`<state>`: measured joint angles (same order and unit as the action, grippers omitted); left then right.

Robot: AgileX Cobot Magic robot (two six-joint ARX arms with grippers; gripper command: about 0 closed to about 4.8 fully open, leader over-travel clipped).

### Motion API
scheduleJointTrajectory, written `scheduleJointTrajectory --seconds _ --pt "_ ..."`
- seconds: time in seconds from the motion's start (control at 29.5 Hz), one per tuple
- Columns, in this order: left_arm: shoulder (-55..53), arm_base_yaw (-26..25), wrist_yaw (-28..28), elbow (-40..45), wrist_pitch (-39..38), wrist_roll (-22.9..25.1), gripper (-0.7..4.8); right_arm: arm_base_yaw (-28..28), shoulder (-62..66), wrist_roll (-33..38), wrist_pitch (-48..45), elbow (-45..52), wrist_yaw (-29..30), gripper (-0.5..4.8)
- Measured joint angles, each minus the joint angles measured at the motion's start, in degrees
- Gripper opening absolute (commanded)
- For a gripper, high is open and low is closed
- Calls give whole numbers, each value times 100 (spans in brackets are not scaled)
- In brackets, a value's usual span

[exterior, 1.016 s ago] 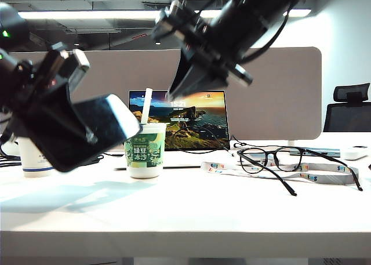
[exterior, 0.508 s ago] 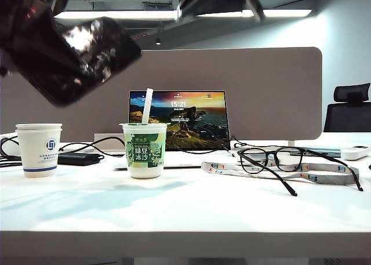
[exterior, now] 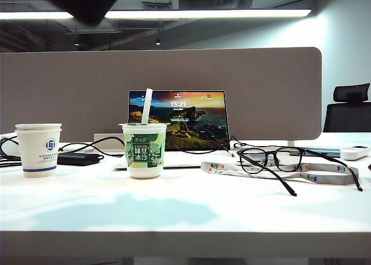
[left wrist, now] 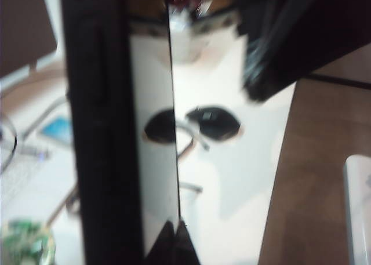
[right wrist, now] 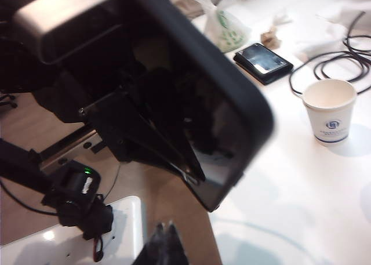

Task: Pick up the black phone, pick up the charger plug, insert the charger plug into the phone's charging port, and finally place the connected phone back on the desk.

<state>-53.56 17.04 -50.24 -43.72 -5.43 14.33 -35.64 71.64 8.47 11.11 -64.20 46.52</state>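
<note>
The left gripper (left wrist: 174,233) is clamped on the phone (left wrist: 104,131), aloft at 11 o'clock above the desk (exterior: 185,213). Glossy, rigid, slippery: grip its edges. The right gripper (right wrist: 165,242) is closed, holding nothing.

Low exterior camera faces the partition (exterior: 174,73); both blurry wrist cameras apparently look down, sharing the desk (exterior: 191,213).

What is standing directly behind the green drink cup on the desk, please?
Behind the green drink cup stands an open laptop showing a landscape wallpaper; the cup and its straw cover the screen's lower left part.
</note>
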Motion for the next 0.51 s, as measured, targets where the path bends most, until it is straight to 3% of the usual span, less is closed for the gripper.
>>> scheduleJointTrajectory --seconds 0.2,0.34,0.41,0.51 --pt "20 33 4 2 264 -232 -6 -37 -256 0 -11 -39 105 -3" --pt "35 33 -79 2 420 -271 -6 -35 -343 -2 -11 -39 -149 5" --pt "35 35 -188 2 522 -393 -6 -31 -345 -2 -9 -37 -280 105" --pt "35 35 -326 2 739 -654 -6 -31 -345 -7 -9 -37 -297 308"
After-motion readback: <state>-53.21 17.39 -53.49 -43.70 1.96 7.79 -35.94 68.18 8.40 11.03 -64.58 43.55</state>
